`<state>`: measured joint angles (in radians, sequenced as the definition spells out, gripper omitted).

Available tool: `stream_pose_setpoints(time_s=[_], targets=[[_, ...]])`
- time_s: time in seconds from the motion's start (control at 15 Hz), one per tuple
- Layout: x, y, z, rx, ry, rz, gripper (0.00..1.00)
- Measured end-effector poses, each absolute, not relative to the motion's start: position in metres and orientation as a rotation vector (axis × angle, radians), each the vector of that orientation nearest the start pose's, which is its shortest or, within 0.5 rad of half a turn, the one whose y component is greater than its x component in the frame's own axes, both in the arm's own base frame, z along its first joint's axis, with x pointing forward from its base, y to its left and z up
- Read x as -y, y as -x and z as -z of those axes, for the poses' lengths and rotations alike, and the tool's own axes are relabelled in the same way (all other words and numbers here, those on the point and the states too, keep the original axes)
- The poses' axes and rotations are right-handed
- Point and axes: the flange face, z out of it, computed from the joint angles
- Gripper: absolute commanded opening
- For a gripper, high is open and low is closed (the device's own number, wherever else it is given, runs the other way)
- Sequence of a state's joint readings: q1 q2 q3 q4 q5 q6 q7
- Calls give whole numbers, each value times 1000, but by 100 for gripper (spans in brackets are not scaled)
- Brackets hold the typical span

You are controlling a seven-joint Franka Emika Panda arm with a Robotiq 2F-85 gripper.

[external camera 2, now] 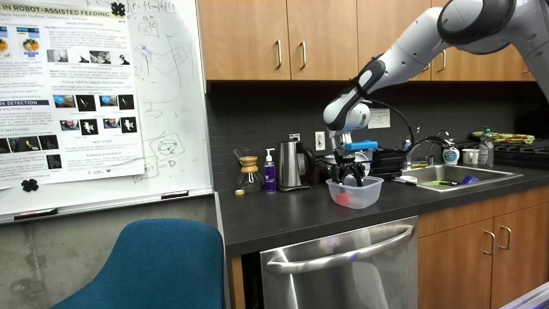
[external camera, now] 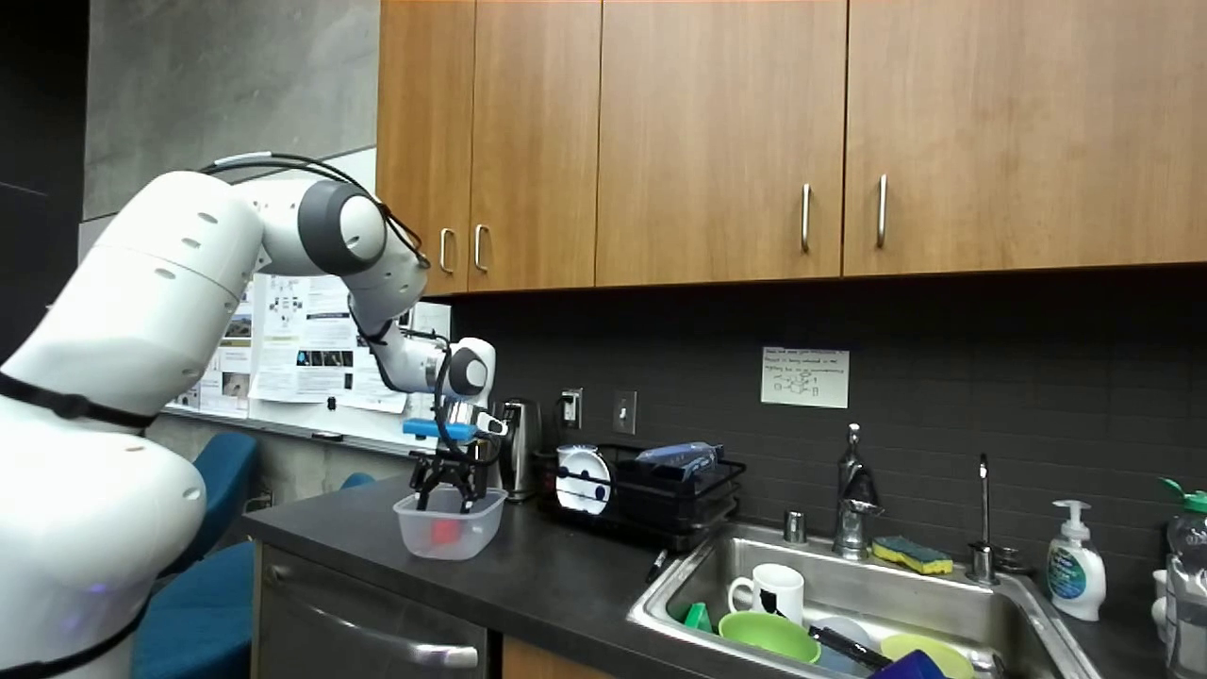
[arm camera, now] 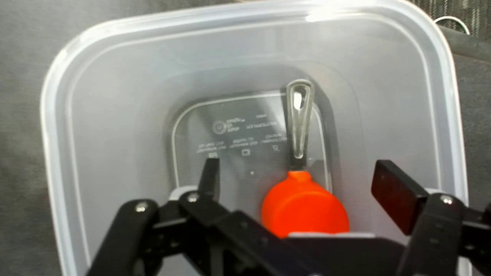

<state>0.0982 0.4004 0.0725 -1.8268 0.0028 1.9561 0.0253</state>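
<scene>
A clear plastic container (arm camera: 63,161) stands on the dark counter near its edge; it shows in both exterior views (external camera: 483,530) (external camera 2: 366,196). An orange-red measuring cup (arm camera: 303,211) with a grey handle lies inside, bottom side up toward the camera; its red shows through the wall in both exterior views (external camera: 445,533) (external camera 2: 342,198). My gripper (arm camera: 301,178) points down over the container, with fingertips at or inside its opening (external camera: 443,505) (external camera 2: 350,182). The fingers are spread apart with nothing between the pads. The cup lies below, between them; its lower edge is hidden by the gripper.
A steel kettle (external camera 2: 289,165) and a black dish rack (external camera: 651,500) stand behind the container. A purple bottle (external camera 2: 270,176) and a glass carafe (external camera 2: 250,178) are beside the kettle. The sink (external camera: 651,613) holds a white mug (external camera: 775,589) and a green bowl (external camera: 768,637).
</scene>
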Motion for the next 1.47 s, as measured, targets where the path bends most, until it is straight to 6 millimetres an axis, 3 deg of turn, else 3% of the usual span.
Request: stream_pose_setpoints(time_s=[1.07,1.47], targets=[[-104,-608,-280,265,3126,-461,100],[-135,-613,-299,525,3254,-467,100]])
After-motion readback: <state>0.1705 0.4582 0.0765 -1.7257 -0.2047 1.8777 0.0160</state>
